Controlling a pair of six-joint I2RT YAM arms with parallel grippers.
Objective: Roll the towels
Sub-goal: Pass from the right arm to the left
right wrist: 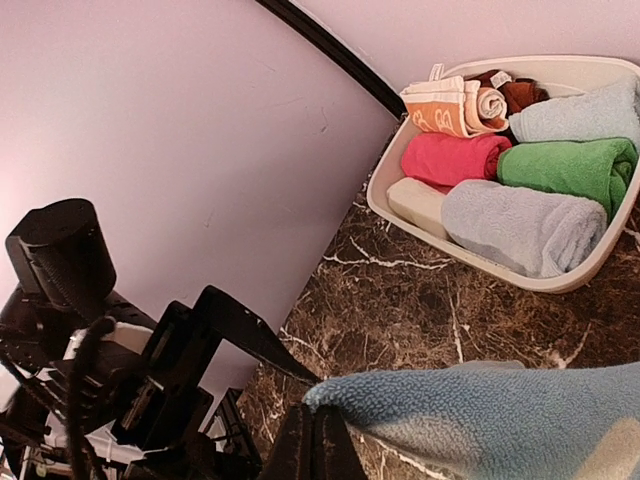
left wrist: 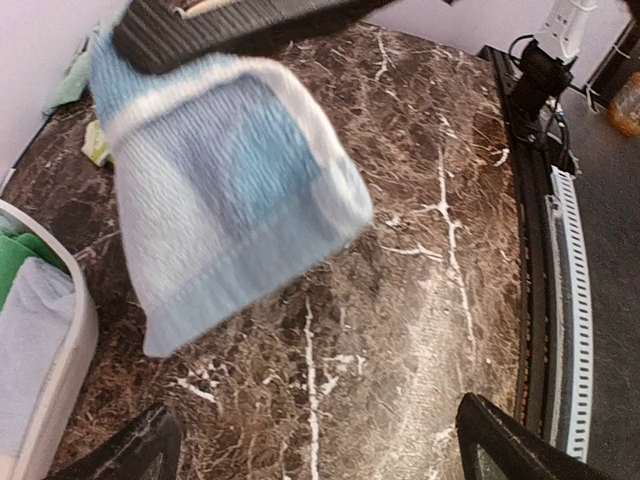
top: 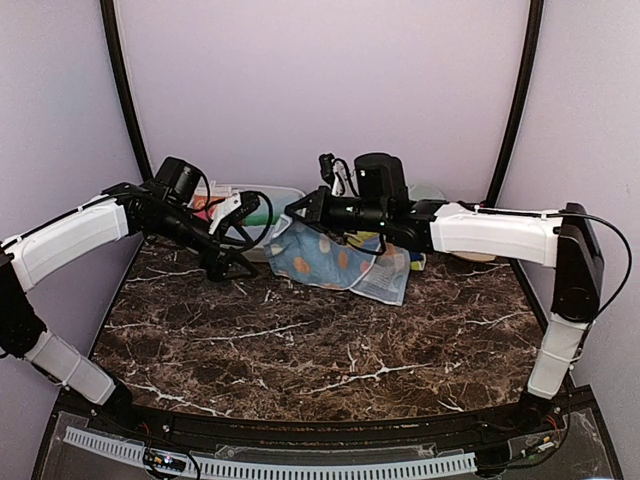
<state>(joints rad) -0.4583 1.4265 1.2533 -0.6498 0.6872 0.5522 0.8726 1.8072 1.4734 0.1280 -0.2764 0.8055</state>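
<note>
- At the back of the dark brown marble bench (top: 300,350), my right hand (top: 300,208) is clamped on one edge of the light-blue cloth towel with orange and cream spots (top: 340,262), which hangs below it.
- My left hand (left wrist: 320,450) sits just left of that towel, fingers wide apart and holding nothing.
- Close behind both stands the white oval plastic tub (right wrist: 520,275), packed with a pink roll (right wrist: 450,158), a green roll (right wrist: 570,165) and a grey-blue roll (right wrist: 520,225).
- My right arm half hides a yellow-green cloth (top: 415,262) just beside the towel.
</note>
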